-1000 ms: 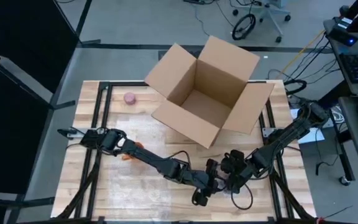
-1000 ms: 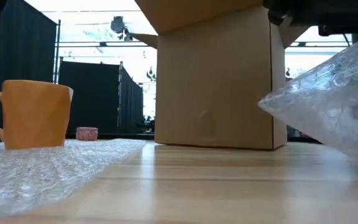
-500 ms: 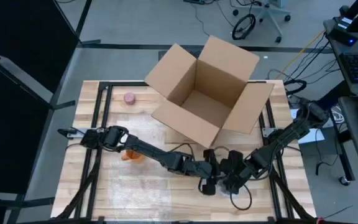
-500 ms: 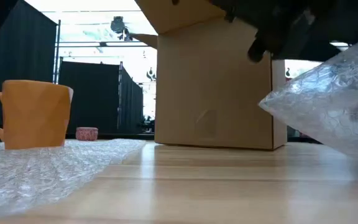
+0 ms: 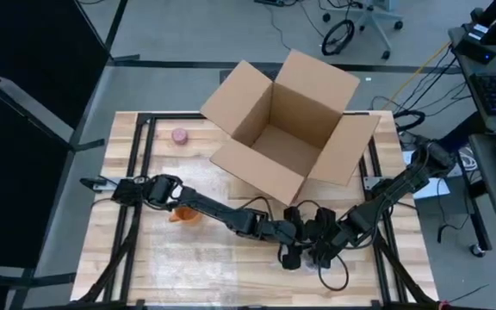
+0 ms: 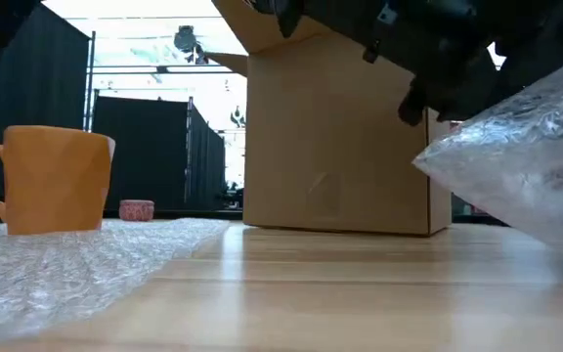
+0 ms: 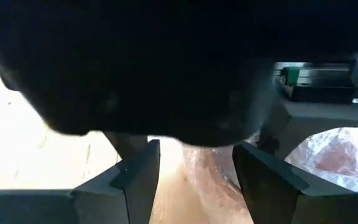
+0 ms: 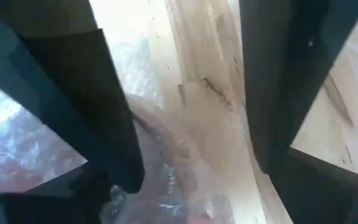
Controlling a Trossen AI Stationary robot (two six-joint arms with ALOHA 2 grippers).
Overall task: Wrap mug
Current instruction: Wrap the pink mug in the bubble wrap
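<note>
An orange ceramic mug (image 6: 52,179) with a curved handle stands upright on a crinkled sheet of clear bubble wrap (image 6: 76,264) spread over the pale slatted-wood worktop (image 5: 403,258), left of centre in the high view. At the worktop's near edge, right of centre, the left end effector (image 5: 289,257) and right end effector (image 5: 310,251) meet just beside each other, where a separate bundle of bubble wrap sits on the wood. The left's dark fingers (image 7: 135,180) stand apart over the film; the right's fingers (image 8: 114,130) likewise straddle it, parted. Behind sits an open brown cardboard box (image 5: 287,129), flaps splayed, and a small pink round object (image 5: 180,135).
</note>
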